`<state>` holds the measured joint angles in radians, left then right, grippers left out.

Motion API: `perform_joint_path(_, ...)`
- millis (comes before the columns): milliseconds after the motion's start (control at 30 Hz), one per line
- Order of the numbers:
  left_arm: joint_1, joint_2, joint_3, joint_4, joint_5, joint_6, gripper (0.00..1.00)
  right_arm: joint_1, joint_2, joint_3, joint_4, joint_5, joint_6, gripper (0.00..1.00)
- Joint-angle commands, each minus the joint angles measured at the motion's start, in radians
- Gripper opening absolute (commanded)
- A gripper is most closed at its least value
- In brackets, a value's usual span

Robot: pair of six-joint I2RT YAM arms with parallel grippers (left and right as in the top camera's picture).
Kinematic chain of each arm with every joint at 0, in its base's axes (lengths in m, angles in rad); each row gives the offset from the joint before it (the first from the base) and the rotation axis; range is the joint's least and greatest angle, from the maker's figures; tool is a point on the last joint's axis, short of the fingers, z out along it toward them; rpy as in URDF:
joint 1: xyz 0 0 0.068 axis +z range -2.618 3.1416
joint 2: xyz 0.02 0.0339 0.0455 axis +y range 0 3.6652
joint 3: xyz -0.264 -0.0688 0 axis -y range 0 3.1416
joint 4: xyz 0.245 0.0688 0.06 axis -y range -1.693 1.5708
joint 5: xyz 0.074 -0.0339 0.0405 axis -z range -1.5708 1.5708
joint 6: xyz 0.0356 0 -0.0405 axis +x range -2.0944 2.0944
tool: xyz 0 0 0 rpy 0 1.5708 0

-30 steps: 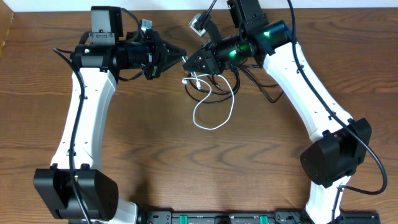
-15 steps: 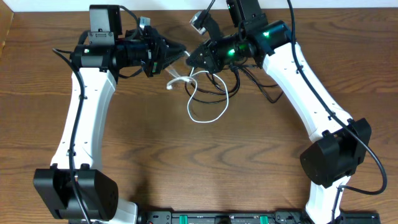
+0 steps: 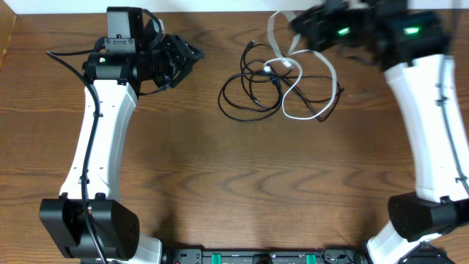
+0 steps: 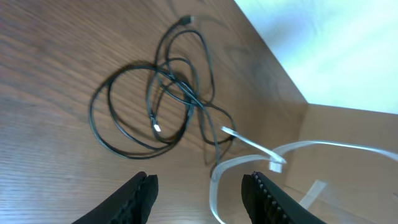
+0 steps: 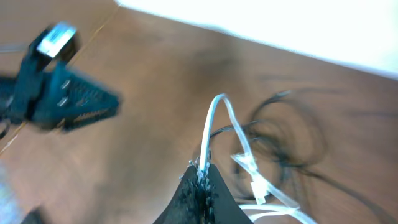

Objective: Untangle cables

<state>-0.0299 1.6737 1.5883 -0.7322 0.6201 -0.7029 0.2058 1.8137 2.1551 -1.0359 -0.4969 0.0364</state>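
Right end effector (image 5: 202, 177) is pressed together on the white cable (image 5: 210, 127), pinching it off the far right side of the black cables (image 4: 186, 93), which lie in a loose knot on the counter (image 3: 220, 183). The white cord's lower loops hang in the air above the right side of that knot. My left end effector (image 4: 200, 182) hangs spread and empty, well to the left of the black cables. I judge the step in hand to be carrying the white cord off to the right. To do it well I would carry it slowly, up and away from the knot, watching whether black loops rise with it. If they do, I would stop and bring the left end effector in to pin the black strands against the counter. The overhead view of the right arm is blurred, so I trust the wrist view for the grip.
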Motion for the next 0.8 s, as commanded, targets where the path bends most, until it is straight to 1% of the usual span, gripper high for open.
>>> perform_joint_path(0, 0.0, -0.003, -0.007, -0.022, -0.053, 0.057, 0.5, -0.12, -0.03, 0.094, -0.042, 0.129, 0.001, 0.01)
perform_joint_path(67, 0.0, -0.003, -0.007, -0.026, -0.053, 0.061, 0.49, -0.171, -0.03, 0.112, -0.07, 0.143, -0.011, 0.01)
perform_joint_path(133, 0.0, -0.003, -0.007, -0.026, -0.053, 0.068, 0.5, -0.263, -0.03, 0.119, -0.138, 0.204, -0.011, 0.01)
perform_joint_path(233, 0.0, -0.003, -0.007, -0.026, -0.053, 0.068, 0.49, -0.312, -0.03, 0.119, -0.203, 0.312, -0.006, 0.01)
perform_joint_path(267, 0.0, -0.003, -0.007, -0.026, -0.053, 0.068, 0.49, -0.324, -0.03, 0.119, -0.238, 0.447, 0.014, 0.01)
perform_joint_path(300, 0.0, -0.003, -0.007, -0.026, -0.053, 0.068, 0.5, -0.326, -0.03, 0.119, -0.251, 0.515, 0.031, 0.01)
perform_joint_path(333, 0.0, -0.003, -0.007, -0.026, -0.053, 0.068, 0.5, -0.327, -0.03, 0.119, -0.274, 0.642, 0.064, 0.01)
perform_joint_path(433, 0.0, -0.003, -0.007, -0.026, -0.053, 0.068, 0.49, -0.336, -0.029, 0.119, -0.312, 0.815, 0.11, 0.01)
perform_joint_path(567, 0.0, -0.003, -0.007, -0.026, -0.053, 0.068, 0.49, -0.391, -0.028, 0.117, -0.382, 0.939, 0.187, 0.01)
perform_joint_path(633, 0.0, -0.003, -0.007, -0.026, -0.053, 0.068, 0.5, -0.439, -0.028, 0.109, -0.42, 0.939, 0.222, 0.01)
perform_joint_path(767, 0.0, -0.003, -0.007, -0.026, -0.053, 0.068, 0.5, -0.522, -0.028, 0.101, -0.467, 0.913, 0.24, 0.01)
